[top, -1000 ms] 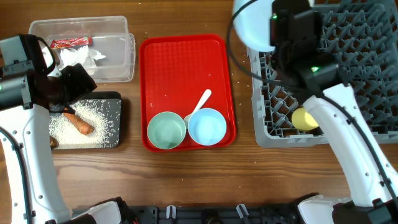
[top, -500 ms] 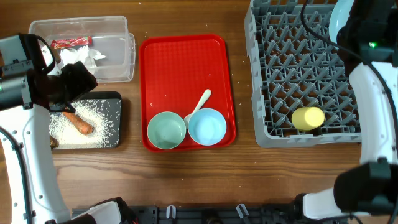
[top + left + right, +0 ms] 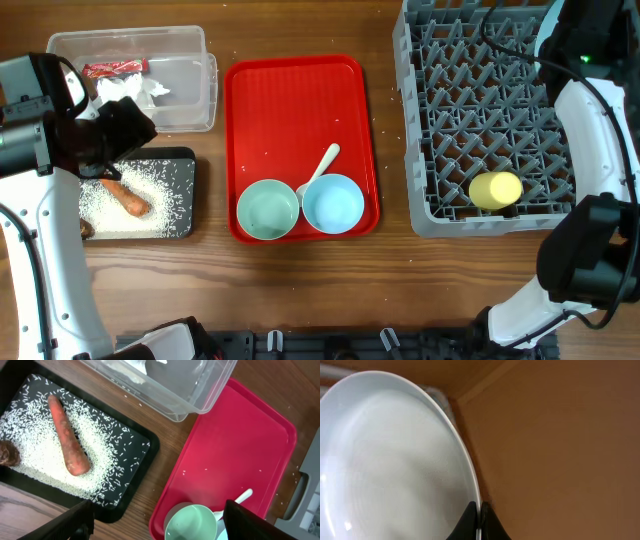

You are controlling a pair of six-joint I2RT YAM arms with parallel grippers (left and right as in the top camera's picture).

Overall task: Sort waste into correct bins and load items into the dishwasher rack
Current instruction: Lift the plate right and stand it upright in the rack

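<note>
1. The right gripper has its two dark fingers pinched tight on the rim of the pale blue round plate. The plate fills the left half of the right wrist view.
2. Seen from above, the right arm reaches over the far right corner of the big square grey plastic rack. The rack sits just right of the flat red plastic tray. I cannot pick out the plate from above.
3. I think the plate goes into the rack next. It is round, so it has no long side. It is held by its edge, so it should go down edge first between the pegs. I cannot tell how high above the pegs it is.
4. A small yellow cup lies on its side in the rack.
5. The left gripper has its jaws wide apart and holds nothing. It hangs left of the red tray, by the shallow black tray. That tray holds an orange carrot, loose white rice and a small brown scrap.
6. On the near end of the red tray sit a pale green bowl and a pale blue bowl, side by side. A white plastic spoon lies just behind them. The left arm is nearer to these.
7. The clear plastic tub, left of the red tray, holds a red snack wrapper and crumpled white tissue. The wrapper's print is too small to read.
</note>
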